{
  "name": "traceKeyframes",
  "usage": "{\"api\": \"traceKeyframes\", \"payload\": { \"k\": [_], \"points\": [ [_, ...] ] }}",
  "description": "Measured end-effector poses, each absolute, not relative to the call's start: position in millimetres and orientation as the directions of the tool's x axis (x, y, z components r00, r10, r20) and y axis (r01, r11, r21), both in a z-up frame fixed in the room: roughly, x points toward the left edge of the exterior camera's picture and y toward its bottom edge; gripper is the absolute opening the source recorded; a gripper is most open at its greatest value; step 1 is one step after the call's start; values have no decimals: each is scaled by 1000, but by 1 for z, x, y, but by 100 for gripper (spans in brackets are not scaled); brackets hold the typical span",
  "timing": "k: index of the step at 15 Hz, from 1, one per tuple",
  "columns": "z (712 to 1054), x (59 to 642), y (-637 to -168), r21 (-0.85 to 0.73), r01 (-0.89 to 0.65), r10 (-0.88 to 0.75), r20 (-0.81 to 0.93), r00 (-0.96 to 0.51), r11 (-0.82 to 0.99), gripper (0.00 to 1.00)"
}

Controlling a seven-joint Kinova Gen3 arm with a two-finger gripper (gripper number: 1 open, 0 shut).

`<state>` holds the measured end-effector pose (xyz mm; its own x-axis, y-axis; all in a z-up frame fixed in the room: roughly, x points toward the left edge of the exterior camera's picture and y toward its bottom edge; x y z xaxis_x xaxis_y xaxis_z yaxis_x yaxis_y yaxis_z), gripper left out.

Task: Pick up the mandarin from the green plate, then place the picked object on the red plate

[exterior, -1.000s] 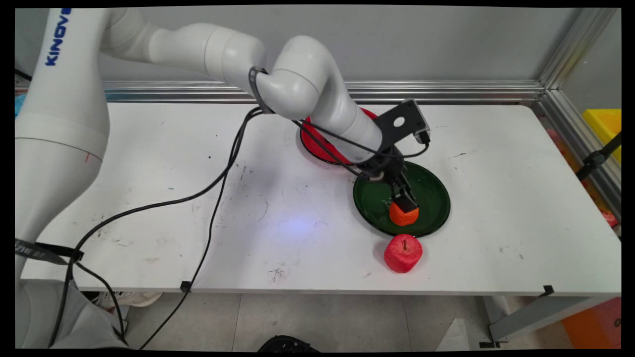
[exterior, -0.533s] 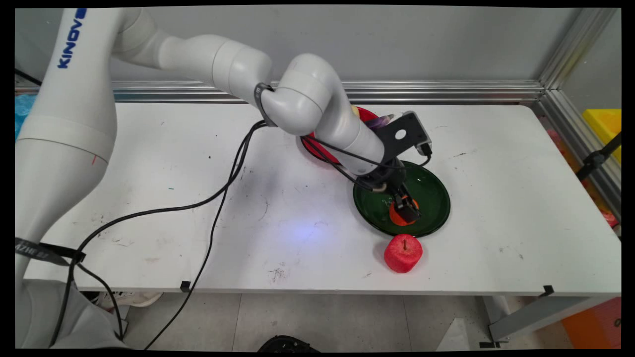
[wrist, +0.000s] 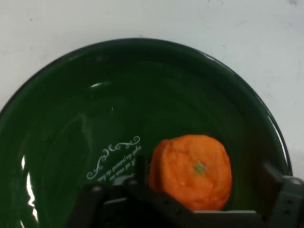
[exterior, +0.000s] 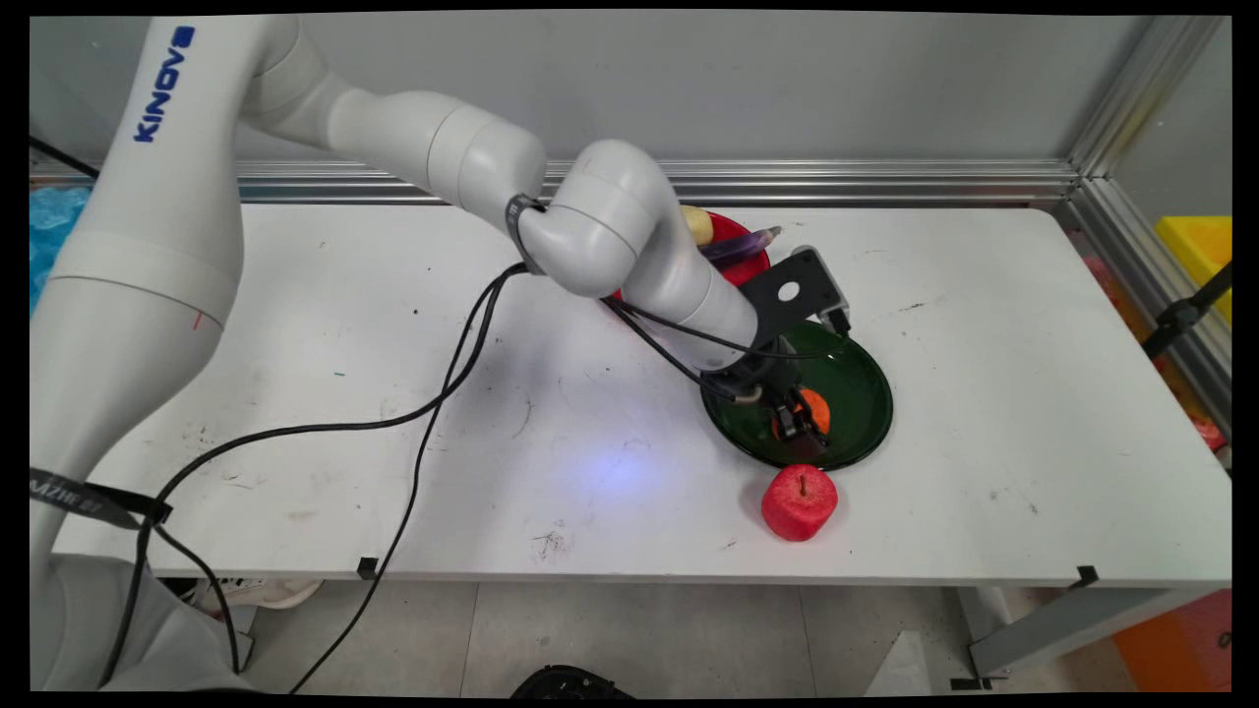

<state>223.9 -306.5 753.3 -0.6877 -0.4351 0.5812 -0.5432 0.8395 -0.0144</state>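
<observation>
The black gripper (exterior: 802, 430) is lowered into the green plate (exterior: 866, 393), which is set on the white table (exterior: 393, 324) towards its right half. An orange fruit (exterior: 815, 408) is seen lying on the plate, and in the hand view the same orange fruit (wrist: 192, 171) is framed between the two fingers (wrist: 285, 199), which are spread on either side of it; whether the pads are touching its skin cannot be told. White ornamental lettering (wrist: 116, 161) is printed on the inside of the green plate (wrist: 57, 142), just beside the fruit. A red apple (exterior: 799, 502) is placed on the table just in front of the plate, right by its rim. Behind the arm, a red plate (exterior: 740, 241) is partly hidden, and a purple item (exterior: 740, 244) and a pale yellowish item (exterior: 697, 224) are seen lying on it.
</observation>
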Motion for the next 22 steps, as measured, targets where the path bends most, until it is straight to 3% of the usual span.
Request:
{"api": "traceKeyframes", "payload": {
  "k": [1, 11, 22],
  "points": [
    [752, 224, -306, -14, -546, -438, 581, -687, 838, 0],
    [750, 229, -308, -19, -560, -443, 590, -675, 828, 0],
    [810, 271, -332, -29, -574, -428, 636, -642, 819, 0]
  ]
}}
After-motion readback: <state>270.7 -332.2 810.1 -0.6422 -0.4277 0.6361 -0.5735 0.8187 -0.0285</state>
